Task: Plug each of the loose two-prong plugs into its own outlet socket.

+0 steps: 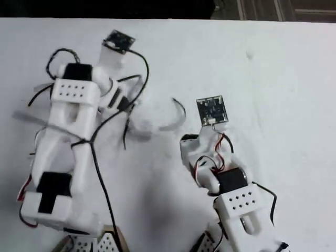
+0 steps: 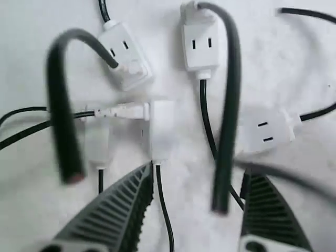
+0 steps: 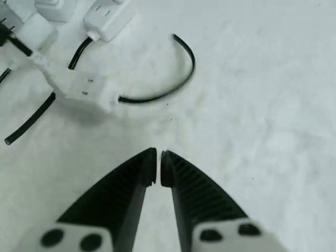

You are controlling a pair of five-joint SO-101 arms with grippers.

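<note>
In the left wrist view, three white outlet sockets (image 2: 199, 44), (image 2: 125, 56), (image 2: 262, 131) lie on the white table, each on a black cord. Two more white sockets lie side by side just beyond my left gripper (image 2: 197, 184). That gripper is open above them, and a thick black cable (image 2: 228, 131) hangs across the gap. My right gripper (image 3: 158, 168) is shut on nothing, a short way from a white socket (image 3: 79, 88) with a curved black cord (image 3: 181, 73). Another socket (image 3: 107, 20) lies farther off.
From above, the left arm (image 1: 71, 121) covers the cluster of cords and the right arm (image 1: 226, 178) sits at the lower middle. A curved cord (image 1: 180, 111) lies between them. The white table (image 1: 283, 79) stretches bare to the right.
</note>
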